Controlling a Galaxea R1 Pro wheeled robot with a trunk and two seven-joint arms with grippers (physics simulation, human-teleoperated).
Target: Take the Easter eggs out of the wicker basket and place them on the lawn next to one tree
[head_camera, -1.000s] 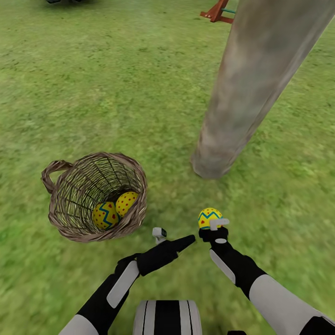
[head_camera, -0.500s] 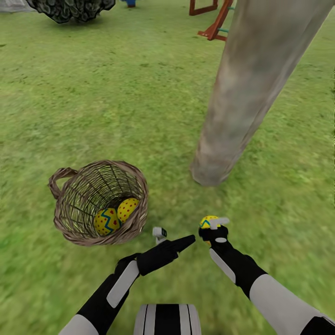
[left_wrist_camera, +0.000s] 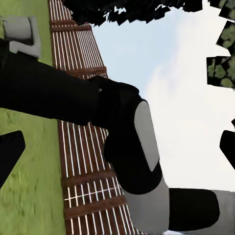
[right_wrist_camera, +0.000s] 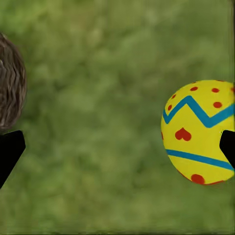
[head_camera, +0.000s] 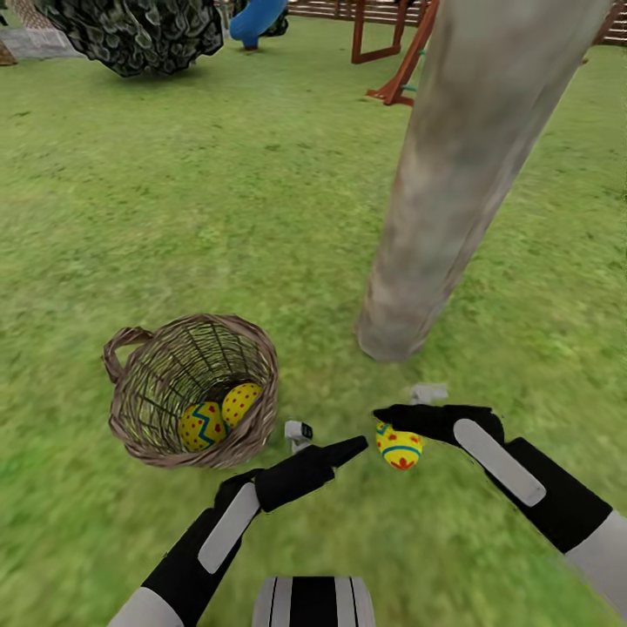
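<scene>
On the mottled green lawn point(head_camera: 218, 200), a yellow Easter egg with red marks and blue zigzag bands point(head_camera: 400, 446) sits just below the right gripper point(head_camera: 396, 416), near the base of the thick grey-brown tree trunk point(head_camera: 453, 183). In the right wrist view that egg point(right_wrist_camera: 200, 131) lies beside one dark finger, with the other finger point(right_wrist_camera: 9, 152) far across, so the fingers are spread wide and not clamped on it. To the left, the brown round wicker basket point(head_camera: 148, 416) holds two more patterned eggs point(head_camera: 218, 416). The left gripper point(head_camera: 326, 444) hovers between basket and egg; whether its fingers are wide or narrow I cannot tell.
</scene>
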